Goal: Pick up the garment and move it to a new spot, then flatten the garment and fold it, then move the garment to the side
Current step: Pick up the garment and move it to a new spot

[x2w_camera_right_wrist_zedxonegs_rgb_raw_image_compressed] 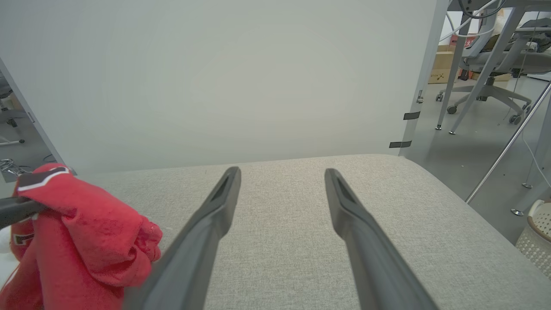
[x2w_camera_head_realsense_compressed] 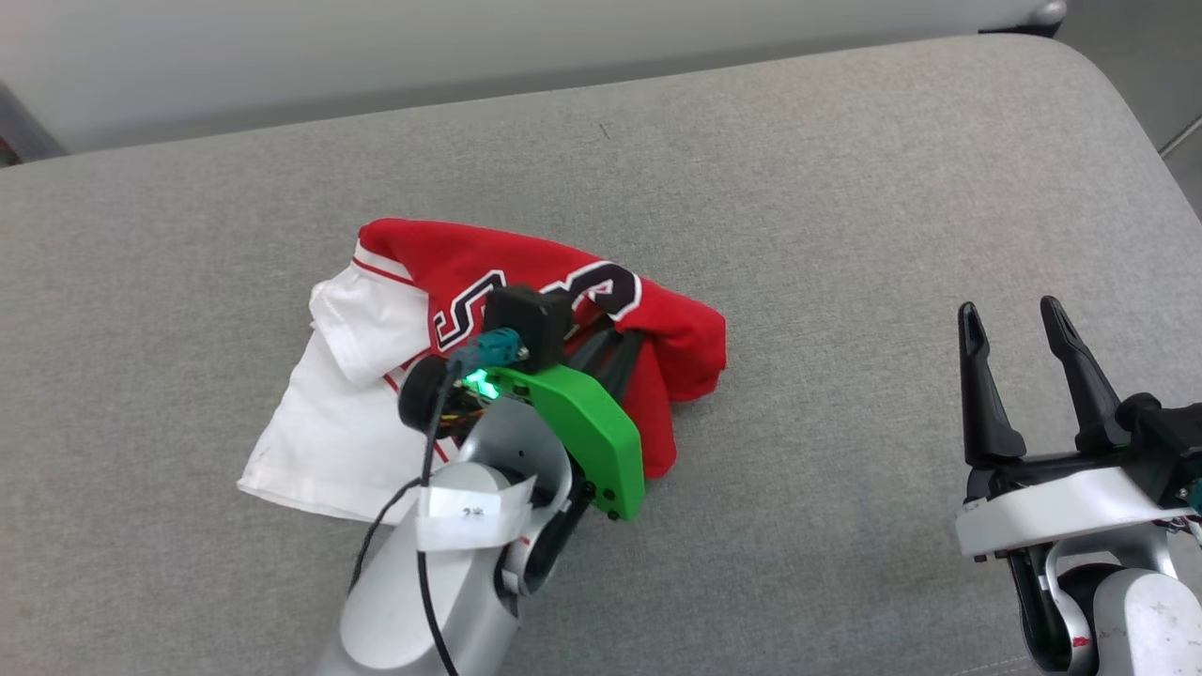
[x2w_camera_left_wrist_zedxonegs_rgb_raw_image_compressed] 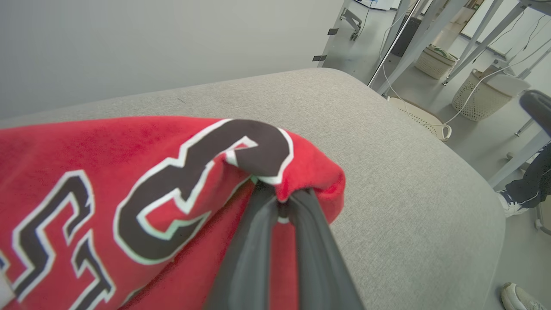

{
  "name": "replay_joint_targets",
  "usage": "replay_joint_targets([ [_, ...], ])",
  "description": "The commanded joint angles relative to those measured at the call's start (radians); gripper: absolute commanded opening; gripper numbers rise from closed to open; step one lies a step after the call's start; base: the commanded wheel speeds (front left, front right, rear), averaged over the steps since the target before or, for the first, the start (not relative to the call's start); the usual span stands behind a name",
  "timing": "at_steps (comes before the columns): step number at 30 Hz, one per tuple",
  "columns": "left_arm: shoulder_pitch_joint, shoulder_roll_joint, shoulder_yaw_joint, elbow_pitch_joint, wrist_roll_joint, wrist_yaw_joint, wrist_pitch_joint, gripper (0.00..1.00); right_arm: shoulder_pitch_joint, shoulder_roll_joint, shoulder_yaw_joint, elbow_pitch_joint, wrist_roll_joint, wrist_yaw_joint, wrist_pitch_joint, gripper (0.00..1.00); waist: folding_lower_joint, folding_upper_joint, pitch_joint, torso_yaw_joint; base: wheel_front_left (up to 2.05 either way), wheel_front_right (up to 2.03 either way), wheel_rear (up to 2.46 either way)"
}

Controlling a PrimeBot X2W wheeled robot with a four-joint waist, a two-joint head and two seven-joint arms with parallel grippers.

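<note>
Red jersey T-shirt [x2w_camera_head_realsense_compressed: 451, 258] lies crumpled on the grey cushion [x2w_camera_head_realsense_compressed: 845, 188], left of centre. My left gripper [x2w_camera_left_wrist_zedxonegs_rgb_raw_image_compressed: 280, 202] is clamped on a red fold beside the printed numeral. My right gripper [x2w_camera_head_realsense_compressed: 1010, 319], fingers spread, sits well apart from it.

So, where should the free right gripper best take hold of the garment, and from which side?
Probably the red bunched end of the garment, approached from the robot's right. It stands up thick off the cushion, faces the open right gripper, and lies beside where the left gripper pinches.
</note>
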Motion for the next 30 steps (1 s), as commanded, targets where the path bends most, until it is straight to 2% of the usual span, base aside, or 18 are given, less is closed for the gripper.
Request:
replay_joint_targets([
  [1, -0.009, -0.004, -0.019, 0.020, 0.000, -0.010, -0.014, 0.00, -0.009, 0.004, 0.002, 0.002, 0.004, -0.001, -0.009, 1.00, 0.0001, -0.0001, 0.050, -0.046, 0.00, 0.00, 0.00],
  [7, 0.027, -0.014, -0.132, 0.133, -0.023, -0.027, -0.049, 0.00, -0.020, 0.005, -0.001, 0.016, 0.015, -0.001, -0.024, 1.00, 0.0001, -0.0001, 0.078, -0.054, 0.00, 0.00, 0.00],
  [13, 0.015, -0.016, -0.198, 0.168, -0.063, -0.036, -0.095, 0.00, -0.025, 0.005, -0.003, 0.029, 0.010, -0.001, -0.024, 1.00, 0.0001, -0.0001, 0.050, -0.027, 0.00, 0.00, 0.00],
  [14, 0.011, -0.016, -0.207, 0.166, -0.069, -0.033, -0.110, 0.71, -0.024, 0.005, -0.003, 0.031, 0.009, -0.001, -0.023, 1.00, 0.0001, -0.0001, 0.039, -0.020, 0.00, 0.00, 0.00],
  [15, 0.008, -0.016, -0.214, 0.163, -0.071, -0.030, -0.126, 1.00, -0.022, 0.005, -0.003, 0.032, 0.006, -0.001, -0.021, 1.00, 0.0001, -0.0001, 0.027, -0.014, 0.00, 0.00, 0.00],
  [23, 0.016, -0.014, -0.195, 0.097, -0.053, 0.035, -0.316, 1.00, 0.014, 0.005, -0.008, 0.020, -0.014, -0.001, 0.005, 1.00, 0.0001, -0.0001, -0.075, 0.050, 0.00, 0.00, 0.00],
  [30, 0.056, 0.032, -0.135, 0.058, -0.029, 0.109, -0.389, 1.00, 0.056, 0.005, -0.010, -0.006, -0.024, -0.001, 0.035, 1.00, 0.0001, -0.0001, -0.125, 0.107, 0.00, 0.00, 0.00],
])
